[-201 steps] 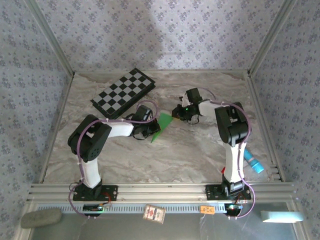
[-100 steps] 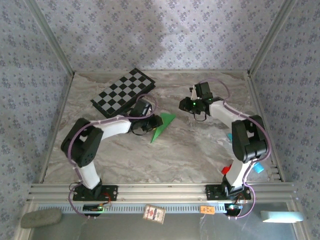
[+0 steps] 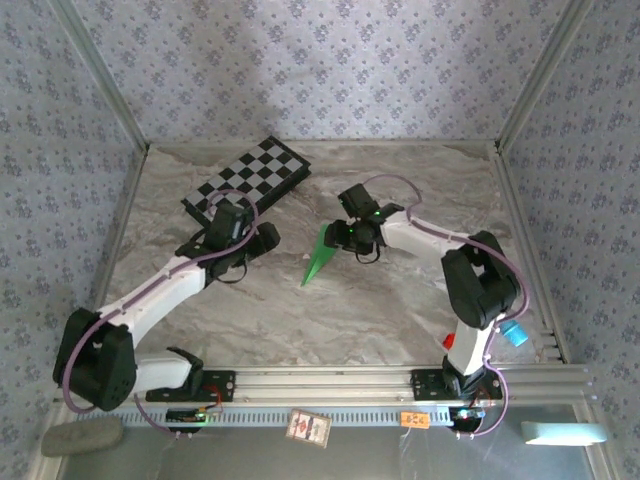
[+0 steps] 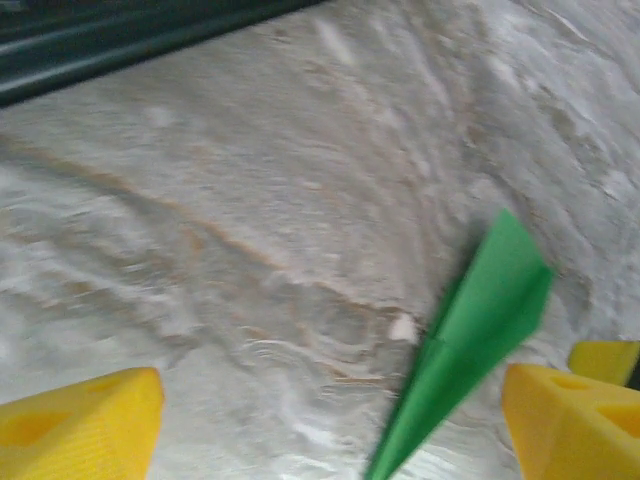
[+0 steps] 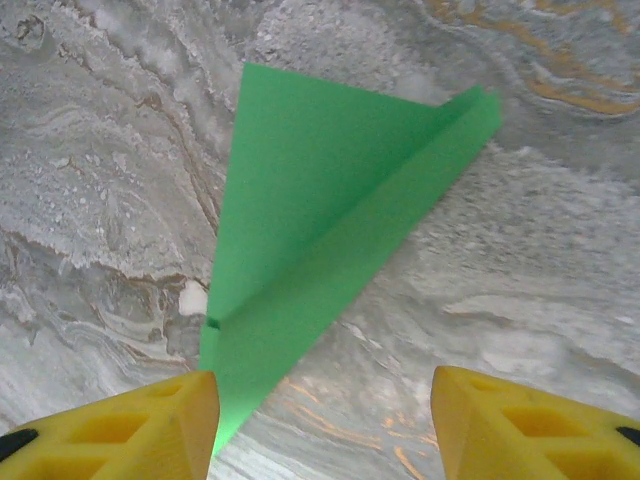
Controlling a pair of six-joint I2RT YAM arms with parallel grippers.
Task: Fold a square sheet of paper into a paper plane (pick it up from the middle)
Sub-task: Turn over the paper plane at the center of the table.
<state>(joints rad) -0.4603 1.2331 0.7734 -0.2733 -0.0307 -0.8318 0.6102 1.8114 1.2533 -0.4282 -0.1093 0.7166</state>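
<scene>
Near edge: both arm bases bolted down, a small blue item [image 3: 513, 333] on the table [image 3: 400, 310] beside the right one. Not part of the job.

Mid-table: the paper plane [image 3: 320, 256] lies on the marble between the two grippers. It's a narrow green dart, nose toward the bases, wide tail away from them. The centre crease and one wing fold show in the right wrist view.

Left gripper [image 4: 330, 410]: yellow fingers [image 4: 75, 425] wide apart, nothing clamped. It sits off to the plane's left, near but not touching.

Right gripper [image 5: 325, 400]: fingers [image 5: 540, 430] apart too, over the tail end, with the paper running down past one finger. No pinch on it; can't tell whether that finger brushes the sheet.

Far side: a checkered board [image 3: 248, 183] near the back wall, well clear of the plane.

Status call: folding isn't complete yet, though the shape is a dart and neither gripper holds it. Can't judge symmetry or how sharp the creases are. What's left is probably more work on the paper with both grippers.
</scene>
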